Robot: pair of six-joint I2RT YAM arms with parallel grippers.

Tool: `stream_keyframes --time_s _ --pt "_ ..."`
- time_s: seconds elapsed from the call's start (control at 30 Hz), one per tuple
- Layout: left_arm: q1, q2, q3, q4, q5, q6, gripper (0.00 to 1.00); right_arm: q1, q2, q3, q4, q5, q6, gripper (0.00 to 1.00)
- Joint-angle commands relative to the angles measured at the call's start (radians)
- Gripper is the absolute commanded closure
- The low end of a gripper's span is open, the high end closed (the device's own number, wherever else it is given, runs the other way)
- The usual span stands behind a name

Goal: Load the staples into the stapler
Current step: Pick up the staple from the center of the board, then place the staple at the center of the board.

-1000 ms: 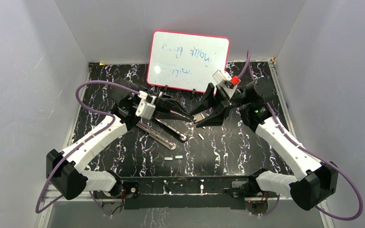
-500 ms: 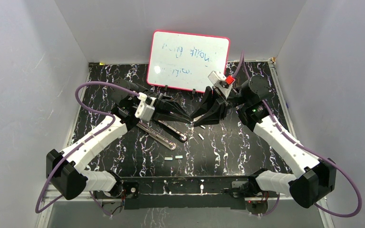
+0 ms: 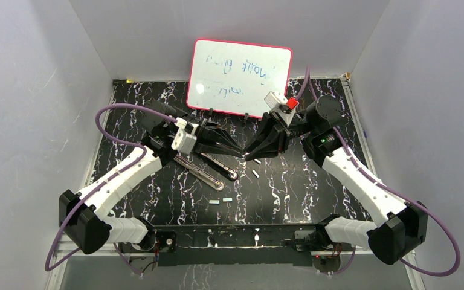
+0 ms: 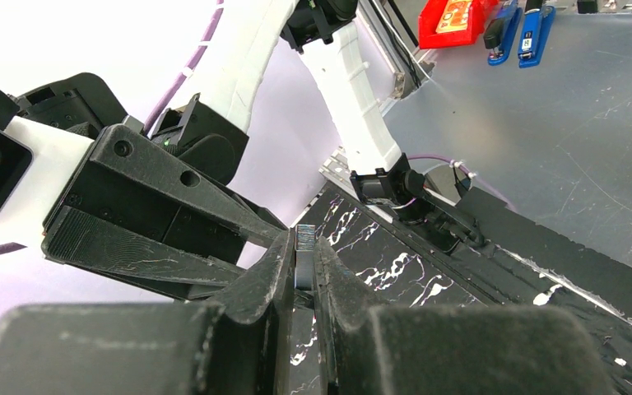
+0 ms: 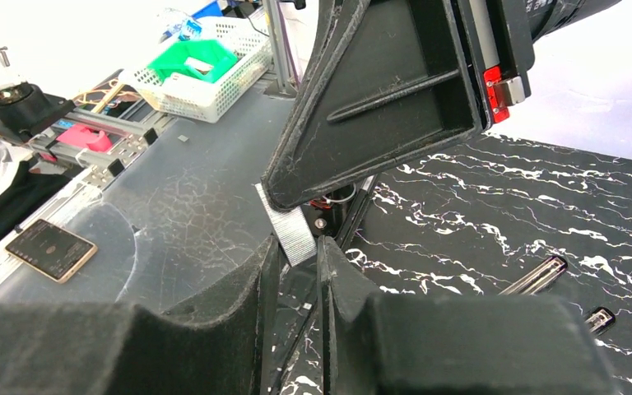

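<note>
1. A staple strip (image 5: 286, 226) is held above the table at mid-field. It is clamped in the tips of the left gripper (image 3: 239, 153).
2. The right gripper (image 3: 249, 156) is set tip to tip against the left. In the right wrist view the strip's free end is seen running obliquely down into the narrow gap between the right fingers (image 5: 267, 271). Whether it is already pinched there cannot be told.
3. The stapler (image 3: 202, 173) lies open on the table, just beside and below the meeting point, on the left arm's side. Its two halves are splayed, and its long axis runs diagonally from far left to near right. The left arm is judged the nearer to it.
4. Loose strips are seen on the table apart from the stapler: two (image 3: 255, 173) under the right gripper and two (image 3: 220, 200) nearer the bases.
5. The coming move is judged to turn on the strip's long axis being brought parallel to the stapler's rail.
6. Against the earlier frames, the right jaws have been drawn in from a wide spread and the right gripper has been kept at the left's tips. The left grip has been kept unchanged.
</note>
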Motion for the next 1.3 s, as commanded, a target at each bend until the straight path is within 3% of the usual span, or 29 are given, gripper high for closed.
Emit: stream_keyframes --time_s 0.0,0.2,0.3,0.63,0.73,0.83,0.97,1.1,1.27 --pt "-0.004 -0.027 0.019 0.056 0.017 0.027 0.9 0.006 -0.02 0.051 0.0 0.006 -0.021 0.73" --pt "-0.004 -0.03 0.017 0.056 0.013 0.027 0.84 0.007 -0.03 0.05 -0.004 0.012 -0.031 0.74" --pt "-0.004 -0.034 0.013 0.056 0.001 0.03 0.72 0.007 -0.032 0.05 -0.008 0.017 -0.036 0.74" --pt "-0.004 -0.036 0.01 0.057 -0.015 0.015 0.56 0.007 -0.04 0.048 -0.035 0.039 -0.06 0.76" --pt "-0.004 -0.041 0.008 0.057 -0.038 0.002 0.26 0.006 -0.048 0.047 -0.074 0.061 -0.092 0.76" --pt "-0.001 -0.062 0.004 0.054 -0.105 -0.006 0.08 0.006 -0.062 0.047 -0.146 0.088 -0.149 0.77" --pt "0.012 -0.108 -0.016 0.005 -0.231 0.033 0.02 0.006 -0.085 0.049 -0.311 0.161 -0.266 0.77" --pt "0.017 -0.176 -0.016 -0.243 -0.363 0.19 0.02 0.007 -0.106 0.037 -0.462 0.29 -0.371 0.76" --pt "0.021 -0.253 -0.039 -0.378 -0.527 0.261 0.02 0.007 -0.107 0.017 -0.613 0.465 -0.475 0.75"
